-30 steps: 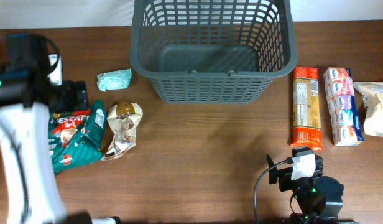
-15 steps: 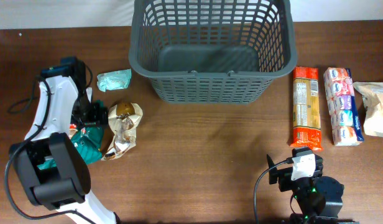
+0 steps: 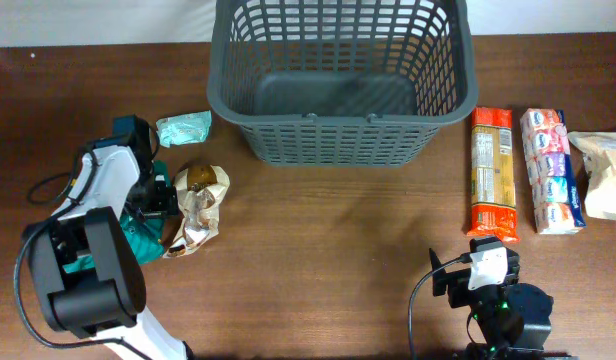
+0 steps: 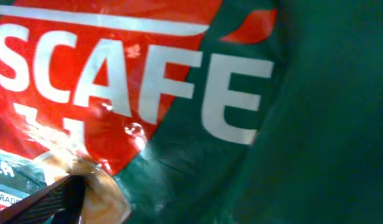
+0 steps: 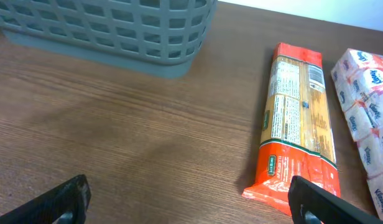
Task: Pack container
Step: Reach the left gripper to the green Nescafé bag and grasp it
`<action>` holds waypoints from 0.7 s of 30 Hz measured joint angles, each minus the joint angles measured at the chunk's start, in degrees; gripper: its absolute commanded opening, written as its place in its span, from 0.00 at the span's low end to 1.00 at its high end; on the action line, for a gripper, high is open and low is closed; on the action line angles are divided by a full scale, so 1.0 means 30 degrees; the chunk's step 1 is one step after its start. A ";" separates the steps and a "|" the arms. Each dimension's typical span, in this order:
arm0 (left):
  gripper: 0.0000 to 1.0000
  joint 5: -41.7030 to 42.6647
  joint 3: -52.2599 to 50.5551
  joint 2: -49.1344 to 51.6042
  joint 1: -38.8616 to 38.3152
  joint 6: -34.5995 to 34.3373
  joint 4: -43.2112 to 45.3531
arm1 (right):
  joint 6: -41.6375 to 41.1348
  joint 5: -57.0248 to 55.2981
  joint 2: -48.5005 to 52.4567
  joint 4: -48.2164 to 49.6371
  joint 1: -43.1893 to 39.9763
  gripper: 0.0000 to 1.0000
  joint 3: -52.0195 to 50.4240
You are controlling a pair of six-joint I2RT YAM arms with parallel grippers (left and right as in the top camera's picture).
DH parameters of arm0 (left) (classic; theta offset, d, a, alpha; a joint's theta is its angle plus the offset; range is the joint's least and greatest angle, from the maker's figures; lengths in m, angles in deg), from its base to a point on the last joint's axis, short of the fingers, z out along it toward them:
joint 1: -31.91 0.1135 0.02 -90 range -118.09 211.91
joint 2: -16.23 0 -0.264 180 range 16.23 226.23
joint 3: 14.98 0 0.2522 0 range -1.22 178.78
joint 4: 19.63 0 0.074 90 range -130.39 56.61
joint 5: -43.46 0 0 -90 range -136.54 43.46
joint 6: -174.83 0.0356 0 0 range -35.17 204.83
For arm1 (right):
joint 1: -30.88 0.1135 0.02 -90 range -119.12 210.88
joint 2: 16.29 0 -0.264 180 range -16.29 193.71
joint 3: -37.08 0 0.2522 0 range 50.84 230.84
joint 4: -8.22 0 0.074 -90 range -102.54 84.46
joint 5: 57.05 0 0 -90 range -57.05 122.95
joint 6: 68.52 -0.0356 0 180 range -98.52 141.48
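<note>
The container [image 3: 340, 150], a large dark grey lattice basket, stands at the back centre and is empty; its corner shows in the right wrist view [image 5: 117, 31]. My left gripper [image 3: 155, 196] is down on a green and red Nescafe packet [image 3: 138, 235], between it and a crumpled gold packet [image 3: 195, 205]. The Nescafe packet [image 4: 241, 124] fills the left wrist view, with one finger [image 4: 51, 202] at the lower left, set wide. My right gripper [image 3: 485, 268] is open and empty near the front edge, just short of an orange spaghetti packet [image 5: 297, 124].
A small pale teal packet [image 3: 183, 128] lies left of the basket. Right of the basket lie the spaghetti packet [image 3: 491, 170], a pink and white tissue pack [image 3: 551, 170] and a beige bag [image 3: 608, 175].
My left arm has swung in from the far left edge and come down onto the Nescafe packet. The right arm has not moved.
</note>
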 measured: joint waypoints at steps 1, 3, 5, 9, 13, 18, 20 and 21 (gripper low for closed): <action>0.93 -0.0168 -0.0204 -0.0051 -0.0022 -0.0058 0.0277 | -0.0007 0.0000 0.0000 0.0007 0.0000 0.99 0.0000; 0.80 -0.0539 -0.0583 -0.0153 -0.0036 -0.0117 0.0809 | 0.0007 0.0000 0.0000 0.0000 0.0000 0.99 0.0000; 0.43 -0.1049 -0.0998 -0.0270 -0.0029 -0.0226 0.1348 | 0.0000 0.0000 0.0000 0.0000 0.0000 0.99 0.0000; 0.02 -0.1617 -0.1494 -0.0576 -0.0073 -0.0306 0.1887 | 0.0000 0.0000 0.0000 0.0000 0.0000 0.99 0.0000; 0.02 -0.1734 -0.1632 -0.0656 -0.0066 -0.0663 0.2025 | 0.0000 0.0000 0.0000 0.0000 0.0000 0.99 0.0000; 0.02 -0.1756 -0.1668 -0.0656 -0.0073 -0.0925 0.2018 | 0.0007 0.0000 0.0000 0.0000 0.0000 0.99 0.0000; 0.02 -0.1756 -0.1668 -0.0656 -0.0073 -0.0947 0.1916 | -0.0007 0.0000 0.0000 0.0000 0.0000 0.99 0.0000; 0.02 -0.1770 -0.1668 -0.0656 -0.0066 -0.0998 0.1712 | -0.0015 0.0000 0.0000 0.0000 0.0000 0.99 0.0000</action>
